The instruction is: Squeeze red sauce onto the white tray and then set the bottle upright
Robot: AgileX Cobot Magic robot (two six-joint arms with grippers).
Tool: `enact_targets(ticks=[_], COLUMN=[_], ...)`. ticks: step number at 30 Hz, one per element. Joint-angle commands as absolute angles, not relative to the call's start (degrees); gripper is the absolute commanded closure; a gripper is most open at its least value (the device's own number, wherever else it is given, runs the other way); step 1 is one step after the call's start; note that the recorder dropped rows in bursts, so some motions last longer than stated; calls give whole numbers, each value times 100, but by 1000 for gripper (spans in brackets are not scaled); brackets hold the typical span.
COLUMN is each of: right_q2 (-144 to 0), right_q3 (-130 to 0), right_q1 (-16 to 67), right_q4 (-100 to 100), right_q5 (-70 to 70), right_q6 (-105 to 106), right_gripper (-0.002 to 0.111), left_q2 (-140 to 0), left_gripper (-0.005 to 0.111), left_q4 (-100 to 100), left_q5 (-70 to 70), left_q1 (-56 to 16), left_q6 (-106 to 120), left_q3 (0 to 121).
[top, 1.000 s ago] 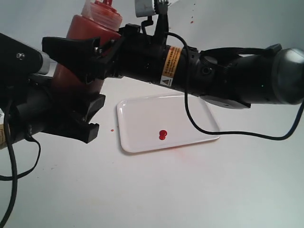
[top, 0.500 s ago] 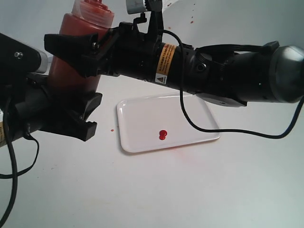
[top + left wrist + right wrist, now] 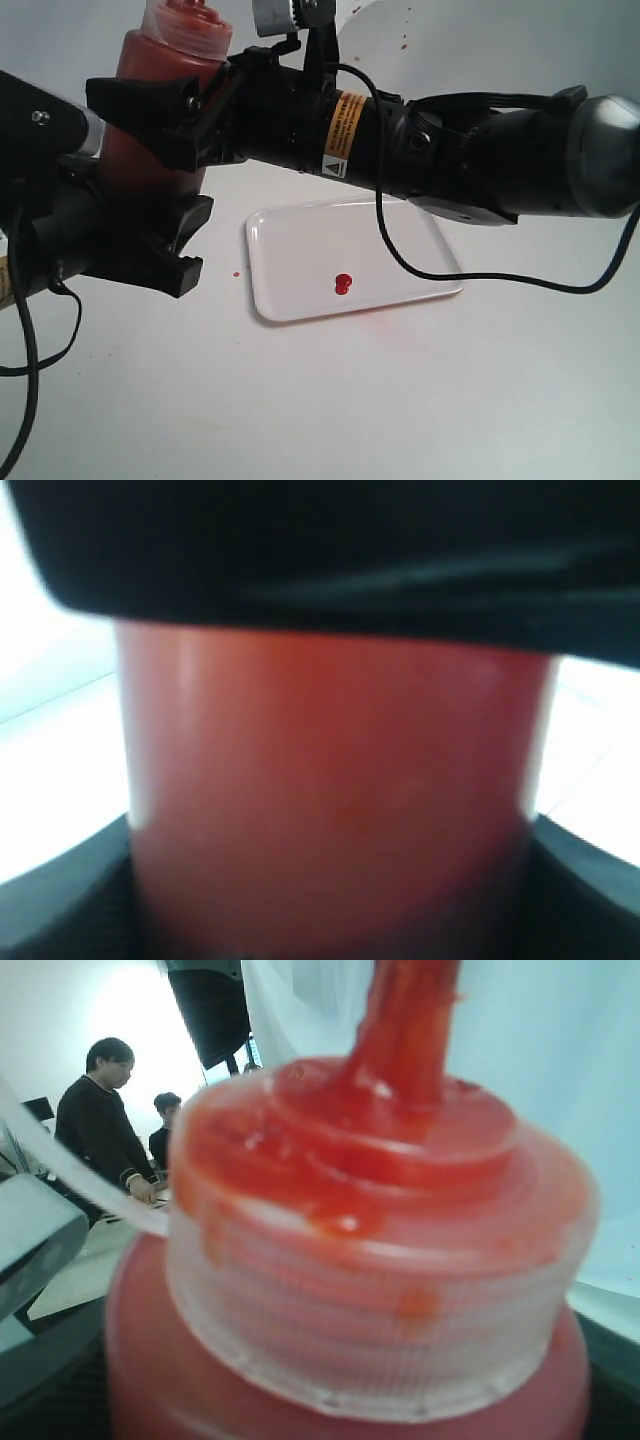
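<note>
Bottle (image 3: 160, 55) sat in the upper left of the exterior view, roughly upright, nozzle up, and raised clear of the counter (image 3: 420, 400). The white tray (image 3: 400, 245) lay at mid-frame with a small blob of red sauce (image 3: 343, 284) on it, so the squeezing looked done and the standing-up step was likely in hand.

The left end effector (image 3: 190, 245) was pinching the bottle low on its body; its wrist view showed dark fingers against both sides of the red wall. The right end effector (image 3: 140, 115) reached across and bracketed the bottle near its shoulder, but whether it pressed the plastic could not be told.

The main risk was the soft wall. A hard pinch during lowering could force sauce out of the uncapped nozzle (image 3: 405, 1020). The wet film on the lid (image 3: 380, 1290) could also run or drip onto the counter, where red specks (image 3: 235, 272) and a pink smear (image 3: 385, 312) already showed. With two end effectors crowded around one narrow cylinder, an uneven release could tip it.

The bottle was a smooth, translucent plastic cylinder. Its lid was a ribbed, cloudy collar under a cone-shaped nozzle, both glossy with sauce. The tray was flat, white and smooth, with rounded corners and a low rim.
</note>
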State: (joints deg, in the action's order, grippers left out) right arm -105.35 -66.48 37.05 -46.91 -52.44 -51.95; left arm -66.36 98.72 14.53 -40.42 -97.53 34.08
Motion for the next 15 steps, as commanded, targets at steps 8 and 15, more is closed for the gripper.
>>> enact_targets(ticks=[8, 15], right_q2=[-10553, -10553], right_q3=[-6677, -6677], right_q1=[3662, 3662], right_q4=[-4692, -4261], right_q5=[-4836, -4558], right_q6=[-4758, -4057], right_gripper=[108, 108], left_q2=[-6551, -6551], left_gripper=[2, 2], left_q4=[9995, 9995], left_q5=[1847, 1830], left_q1=[-4064, -4064], left_q6=[-9989, -9989], left_q3=[3430, 3430])
